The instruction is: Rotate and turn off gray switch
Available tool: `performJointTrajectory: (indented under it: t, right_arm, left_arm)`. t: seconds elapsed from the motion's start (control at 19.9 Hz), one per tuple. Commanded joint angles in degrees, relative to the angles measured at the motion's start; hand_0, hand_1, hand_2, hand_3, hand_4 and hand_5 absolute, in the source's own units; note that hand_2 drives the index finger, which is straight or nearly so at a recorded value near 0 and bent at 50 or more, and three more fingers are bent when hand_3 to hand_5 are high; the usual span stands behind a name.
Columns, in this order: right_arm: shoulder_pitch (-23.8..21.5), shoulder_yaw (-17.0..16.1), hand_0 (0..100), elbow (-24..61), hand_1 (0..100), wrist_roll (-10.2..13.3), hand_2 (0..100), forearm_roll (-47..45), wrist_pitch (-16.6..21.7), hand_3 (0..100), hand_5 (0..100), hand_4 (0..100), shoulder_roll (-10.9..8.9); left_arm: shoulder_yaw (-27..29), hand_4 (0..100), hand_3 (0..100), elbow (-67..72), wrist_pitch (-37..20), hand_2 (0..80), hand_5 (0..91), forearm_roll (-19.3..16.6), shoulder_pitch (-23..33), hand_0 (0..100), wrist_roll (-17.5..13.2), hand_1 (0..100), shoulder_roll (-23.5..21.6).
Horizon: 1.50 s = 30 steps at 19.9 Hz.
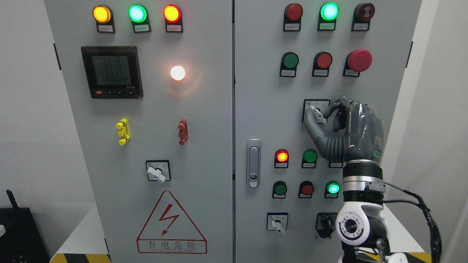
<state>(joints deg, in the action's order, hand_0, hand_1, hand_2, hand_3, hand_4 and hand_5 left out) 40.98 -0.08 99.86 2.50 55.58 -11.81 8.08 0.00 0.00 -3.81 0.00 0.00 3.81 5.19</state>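
Switch (317, 112), gray, sits mid-height on the right door (263, 109) of our cabinet, its lever tilted. Our right hand (343, 128) pinches it between thumb and curled fingers (338, 106). A green lamp (329, 11) glows above.

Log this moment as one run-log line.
phase: grasping | right hand: thumb and fingers pinching gray switch handle on right cabinet door | left hand: out of view | switch turned off: cannot tell

We note: plain white walls (25, 109) either side, a black box (22, 233) lower left, a yellow-black hazard stripe (80, 258) along the white base.
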Motion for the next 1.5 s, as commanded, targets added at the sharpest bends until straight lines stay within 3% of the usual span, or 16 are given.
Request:
performJointTrajectory:
  t: [0.0, 0.55, 1.45]
  right_arm:
    - [0.1, -1.7, 38, -0.1, 47, 0.0, 70, 0.3, 0.0, 100, 100, 97, 0.09]
    - [0.1, -1.7, 40, -0.6, 46, -0.1, 72, 0.3, 0.0, 100, 100, 97, 0.09]
    - [0.4, -1.6, 52, -0.9, 45, 0.0, 72, 0.2, -0.1, 100, 100, 98, 0.18]
  left_arm:
    - [0.5, 0, 0, -1.5, -0.1, 0.0, 0.0, 1.1, -0.5, 12, 0.0, 39, 0.0]
    - [0.4, 0, 0, -1.5, 0.0, 0.0, 0.0, 1.1, -0.5, 12, 0.0, 39, 0.0]
    - [0.4, 0, 0, -1.5, 0.0, 0.0, 0.0, 1.1, -0.5, 12, 0.0, 39, 0.0]
